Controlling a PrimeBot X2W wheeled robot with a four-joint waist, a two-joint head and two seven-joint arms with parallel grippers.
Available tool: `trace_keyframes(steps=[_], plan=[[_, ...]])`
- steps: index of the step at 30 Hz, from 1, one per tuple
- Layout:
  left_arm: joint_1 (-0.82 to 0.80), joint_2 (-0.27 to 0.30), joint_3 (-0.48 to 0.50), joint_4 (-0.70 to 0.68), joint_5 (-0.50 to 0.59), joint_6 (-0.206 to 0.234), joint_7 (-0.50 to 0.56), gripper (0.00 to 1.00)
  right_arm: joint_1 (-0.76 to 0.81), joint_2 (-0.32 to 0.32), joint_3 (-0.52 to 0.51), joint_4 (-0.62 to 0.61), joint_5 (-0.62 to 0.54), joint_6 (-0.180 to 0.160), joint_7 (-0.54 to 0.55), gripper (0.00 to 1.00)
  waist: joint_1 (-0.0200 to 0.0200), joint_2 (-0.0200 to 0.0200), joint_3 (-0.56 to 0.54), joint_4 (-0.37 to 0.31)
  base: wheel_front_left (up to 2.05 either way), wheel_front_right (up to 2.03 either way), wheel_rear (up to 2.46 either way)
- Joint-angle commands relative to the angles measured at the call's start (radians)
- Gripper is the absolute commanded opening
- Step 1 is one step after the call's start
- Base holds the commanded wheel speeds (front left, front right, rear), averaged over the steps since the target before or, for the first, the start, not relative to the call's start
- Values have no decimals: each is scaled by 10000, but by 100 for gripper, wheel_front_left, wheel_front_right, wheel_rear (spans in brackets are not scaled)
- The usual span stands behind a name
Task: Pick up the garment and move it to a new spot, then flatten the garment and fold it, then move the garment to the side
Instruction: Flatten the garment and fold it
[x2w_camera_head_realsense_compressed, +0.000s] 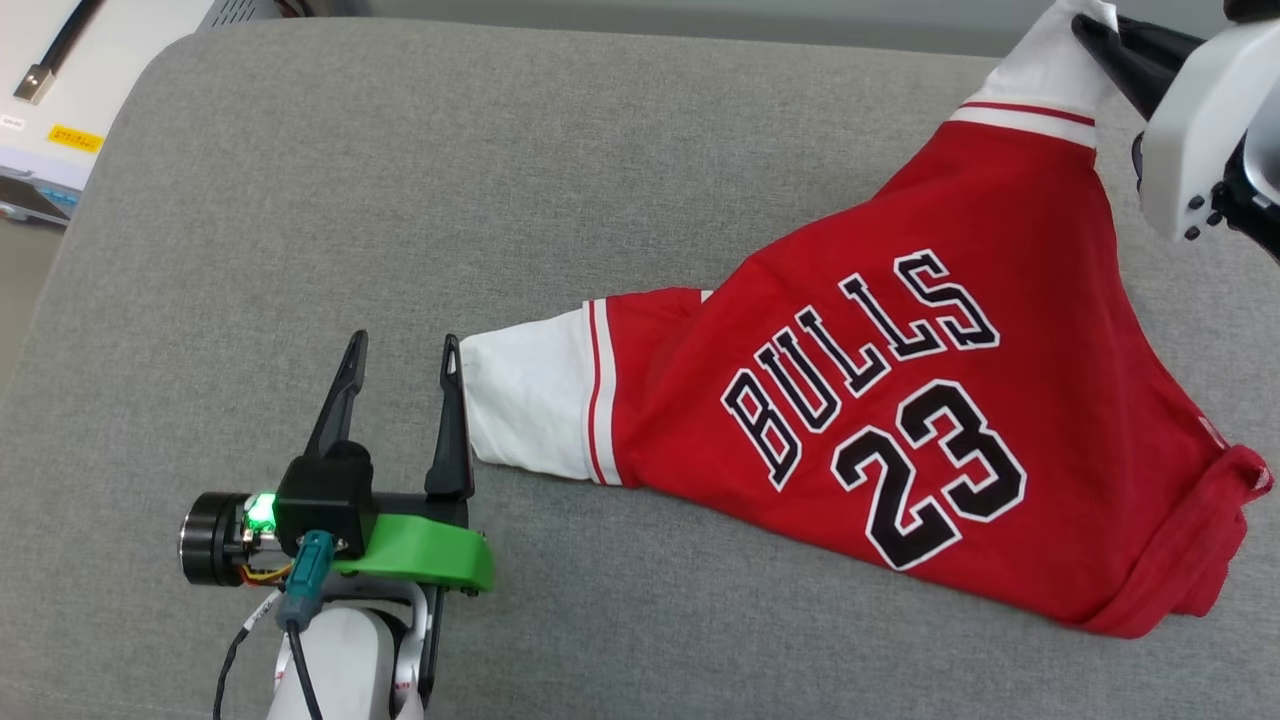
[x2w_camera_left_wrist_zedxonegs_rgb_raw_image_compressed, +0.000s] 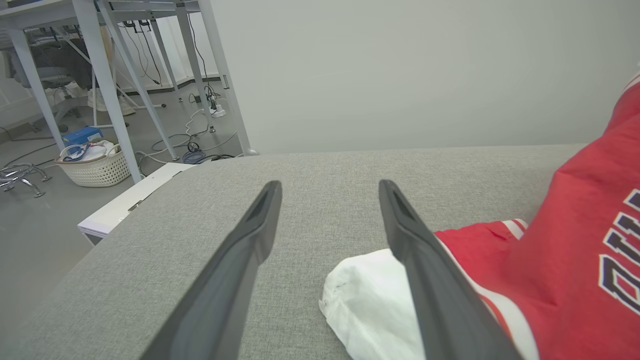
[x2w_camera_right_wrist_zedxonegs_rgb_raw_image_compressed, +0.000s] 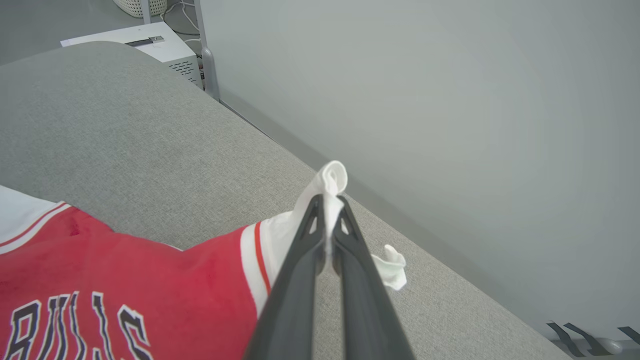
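Beside a pale wall (x2w_camera_left_wrist_zedxonegs_rgb_raw_image_compressed: 425, 70), grey fabric surface (x2w_camera_head_realsense_compressed: 400, 200) holds the garment (x2w_camera_head_realsense_compressed: 900, 400).

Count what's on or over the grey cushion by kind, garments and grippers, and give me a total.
Garments: 1, the red jersey
Grippers: 2, the left gripper open, the right gripper shut on the red jersey
Total: 3
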Motion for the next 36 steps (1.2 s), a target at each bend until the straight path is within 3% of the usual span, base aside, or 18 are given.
trace_keyframes(steps=[1,12,29,30,31,36], plan=[[136,-47,47,11,-20,27,-57,100,297,-102,120,138,-13,-6,-164,0,-1,0,-154,-114,0,0,0],[648,-14,179,112,-15,-30,-57,100,3465,-842,310,1056,1205,-6,-1385,0,-1,0,-644,-724,0,0,0],[1032,4,202,187,10,-114,-57,100,7568,-790,-890,1429,2634,-6,-2871,2,-1,0,-1126,-1256,0,0,0],[1047,12,211,191,12,-118,-57,100,7663,-733,-1043,1398,2684,-6,-2990,42,-1,0,-1147,-1264,0,0,0],[1064,26,228,193,13,-122,-57,100,7747,-682,-1236,1342,2673,-6,-3170,100,-1,0,-1174,-1276,0,0,0],[1112,59,288,180,11,-133,-57,100,7902,-589,-2170,1080,1997,-6,-4003,100,-1,0,-1298,-1298,0,0,0]])
